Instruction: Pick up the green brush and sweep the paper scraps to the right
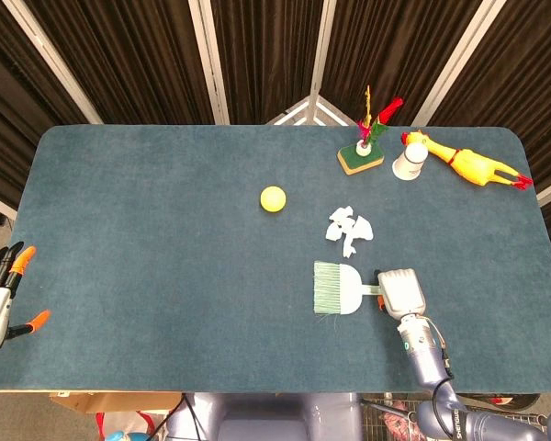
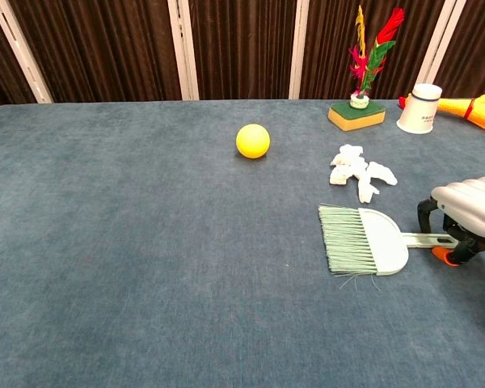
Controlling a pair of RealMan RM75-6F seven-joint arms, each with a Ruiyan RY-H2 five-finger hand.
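Observation:
The green brush (image 1: 335,288) lies flat on the blue table, bristles pointing left and handle pointing right; the chest view shows the brush (image 2: 364,250) too. My right hand (image 1: 400,292) is at the handle's end, and in the chest view the right hand (image 2: 469,214) has dark fingers above the handle and an orange-tipped thumb below it, pinching it. The white paper scraps (image 1: 349,230) sit in a small heap just beyond the brush head, also seen as paper scraps (image 2: 360,174) from the chest. My left hand (image 1: 0,299) hangs off the table's near left edge with fingers spread, holding nothing.
A yellow ball (image 1: 273,198) rests left of the scraps. At the far right stand a sponge with feathers (image 1: 361,158), a white cup (image 1: 409,163) and a rubber chicken (image 1: 468,163). Bare table stretches right of the scraps to the edge.

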